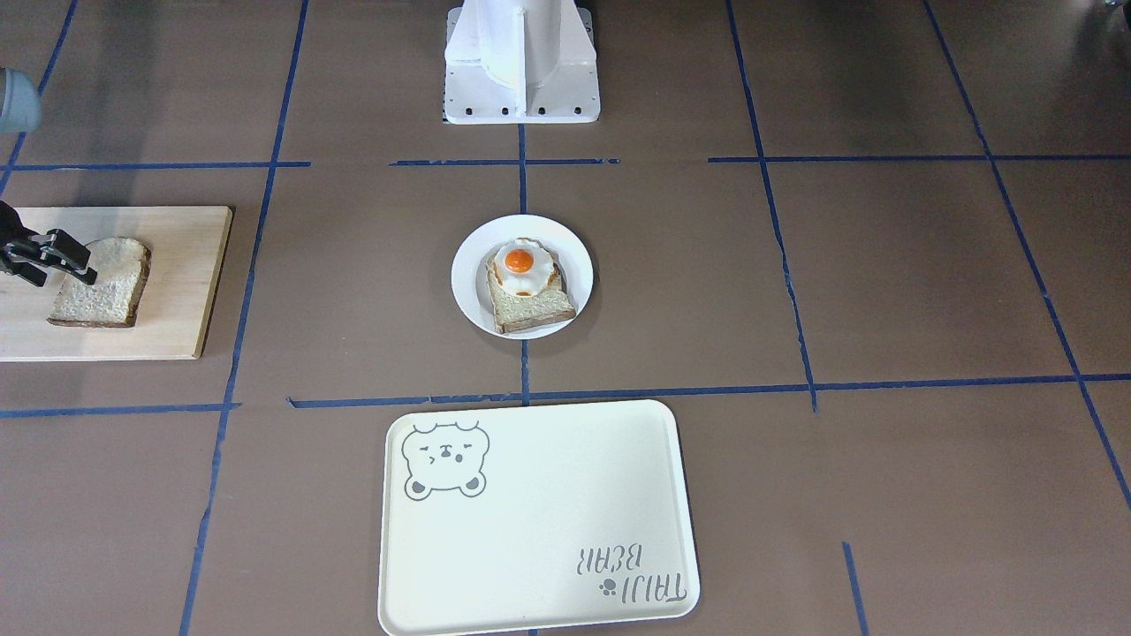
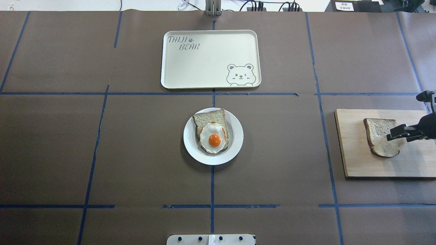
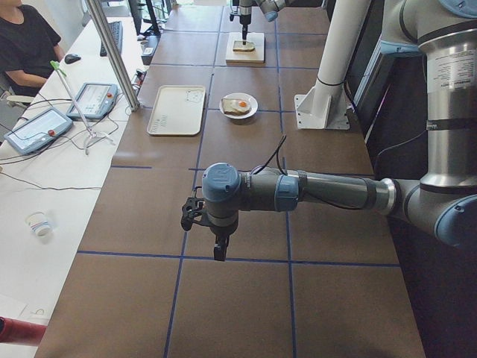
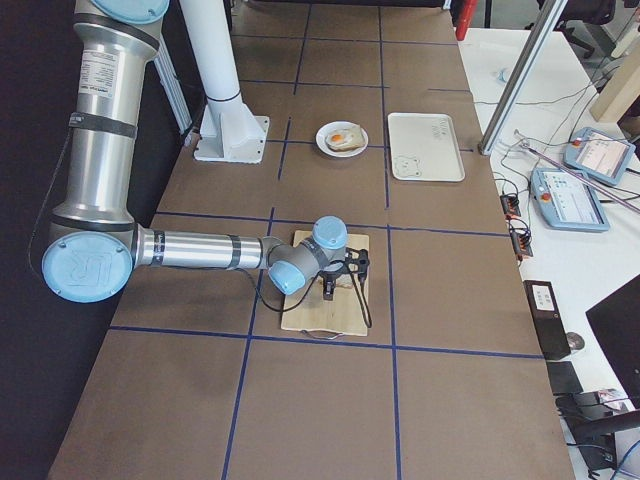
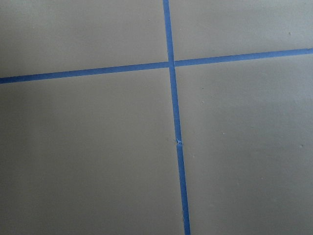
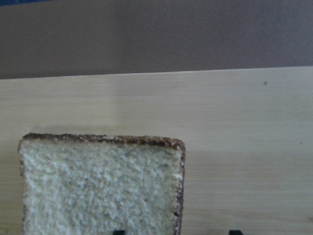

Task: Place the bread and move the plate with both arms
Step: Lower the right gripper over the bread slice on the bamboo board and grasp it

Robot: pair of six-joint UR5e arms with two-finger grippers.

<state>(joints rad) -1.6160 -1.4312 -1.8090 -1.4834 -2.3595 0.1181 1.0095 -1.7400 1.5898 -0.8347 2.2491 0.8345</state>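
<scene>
The bread (image 2: pixel 379 136) lies flat on a wooden board (image 2: pixel 357 160) at the table's right end; it also shows in the front view (image 1: pixel 102 287) and fills the lower left of the right wrist view (image 6: pixel 98 186). My right gripper (image 2: pixel 391 134) hangs open just above it, fingers straddling one edge of the slice (image 1: pixel 64 279). The white plate (image 2: pixel 235 143) sits mid-table and holds a toast slice with a fried egg (image 2: pixel 214 136). My left gripper (image 3: pixel 218 252) shows only in the left side view, high over bare table far from the plate; I cannot tell whether it is open or shut.
A cream rectangular tray with a bear drawing (image 2: pixel 204 64) lies beyond the plate, nothing on it. Blue tape lines cross the brown table. The robot's white base (image 1: pixel 521 62) stands behind the plate. A person sits at the far side desk (image 3: pixel 26 45).
</scene>
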